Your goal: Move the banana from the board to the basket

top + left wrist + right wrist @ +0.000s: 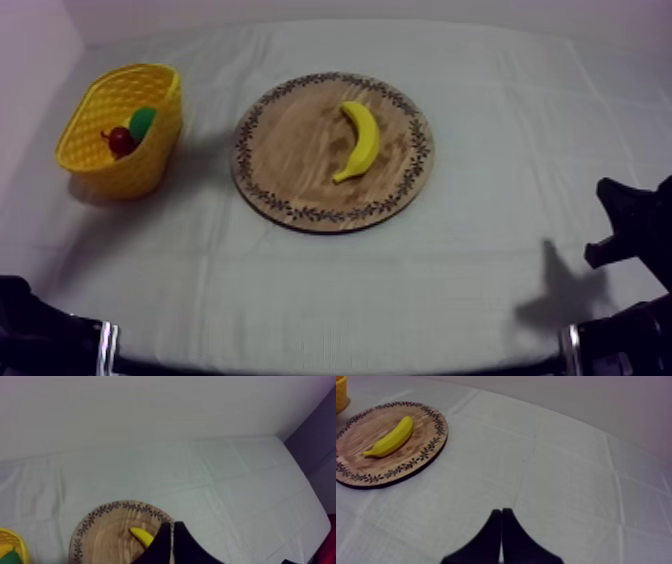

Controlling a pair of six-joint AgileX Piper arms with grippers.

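A yellow banana lies on the round wooden board in the middle of the table, curved, its tip toward the front. The yellow basket stands at the far left, apart from the board. My right gripper is shut on nothing, low over bare cloth well to the right of the board and banana. My left gripper is also shut on nothing, its wedge overlapping the near end of the banana from well above the board.
Inside the basket lie a small red fruit and a green toy fruit. My right arm shows at the right edge, my left arm at the lower left corner. Open cloth surrounds the board.
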